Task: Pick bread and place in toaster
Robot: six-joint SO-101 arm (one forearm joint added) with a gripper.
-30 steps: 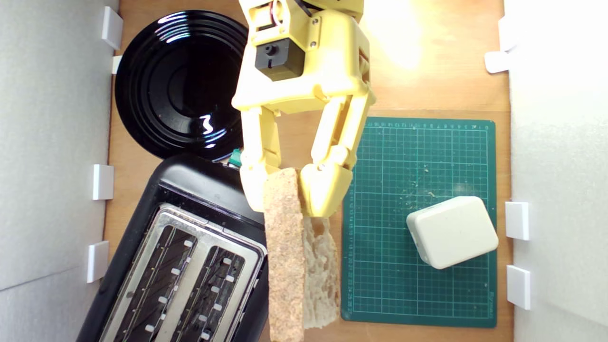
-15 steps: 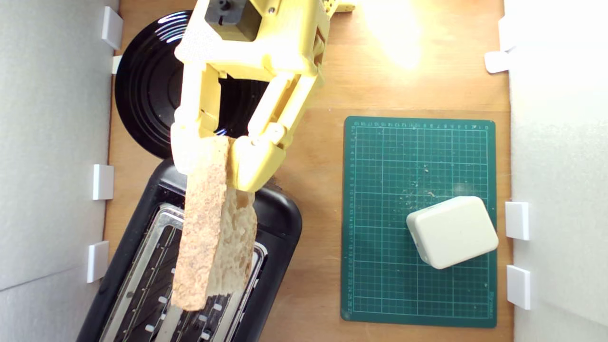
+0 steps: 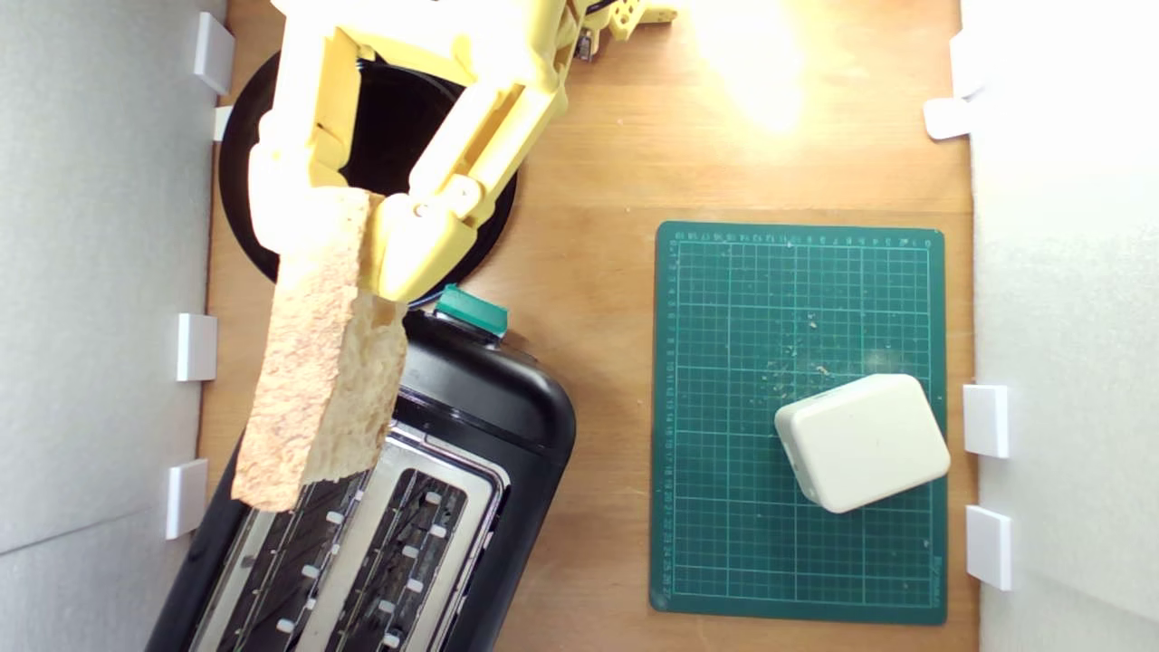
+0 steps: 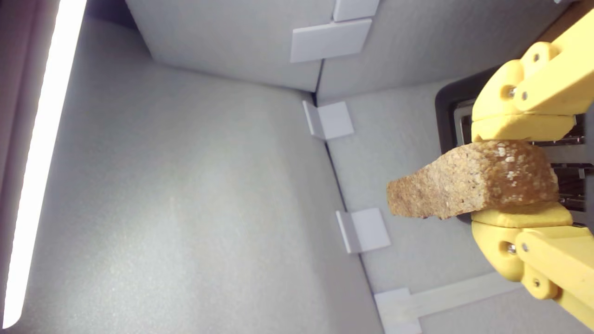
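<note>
My yellow gripper [image 3: 349, 243] is shut on the bread [image 3: 317, 362], a half-slice with brown floury crust and pale crumb, held in the air crust side up. The slice hangs over the exterior view's left edge of the black toaster [image 3: 493, 412], above its left slot [image 3: 299, 552]. A green lever knob [image 3: 471, 311] shows at the toaster's upper end. In the wrist view the bread [image 4: 473, 186] sticks out between my two yellow fingers [image 4: 522, 126], with the toaster's slots [image 4: 568, 183] partly hidden behind it.
A round black plate [image 3: 244, 199] lies behind my gripper at the upper left. A green cutting mat [image 3: 797, 299] on the right carries a white rounded block [image 3: 862, 442]. White foam walls [image 3: 90, 272] with small white brackets [image 3: 196, 347] close in both sides.
My gripper has carried the bread leftward in the exterior view, from beside the toaster's right edge, across it, to its left slot. The slice has tilted with it. The green knob is uncovered.
</note>
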